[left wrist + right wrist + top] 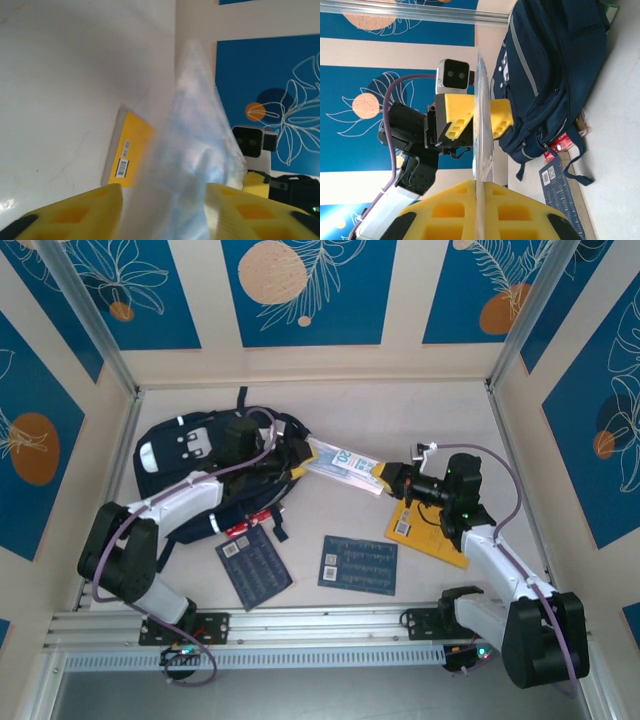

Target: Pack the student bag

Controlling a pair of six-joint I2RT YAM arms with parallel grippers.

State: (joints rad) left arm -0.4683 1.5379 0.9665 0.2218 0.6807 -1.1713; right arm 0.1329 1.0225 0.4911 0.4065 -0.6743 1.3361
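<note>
Seen from above, the student bag (190, 450) lies at the left rear of the worktop (400, 410). A clear packet (345, 462) stretches between the two arms. Its long axis runs from the right tool (392, 480) leftward and slightly back to the left tool (285, 455), which sits right at the bag's right-hand edge. The left arm is plainly the nearer one, and the bag lies just beyond the packet's left end, so the packet likely has to travel lengthwise to the left. Bare worktop behind the packet leaves room to swing, while a yellow book (430, 538) lies under the right arm and two navy cards (255, 565) lie toward the near edge. At the left wrist, the yellow fingers (75, 212) stand about half open on either side of the packet (195, 125), though whether they truly pinch it I cannot tell. At the right wrist, the right tool (477, 190) is clamped on the packet's thin edge, the left tool (477, 117) straddles the same sheet farther along, and the bag (555, 65) lies just past it
</note>
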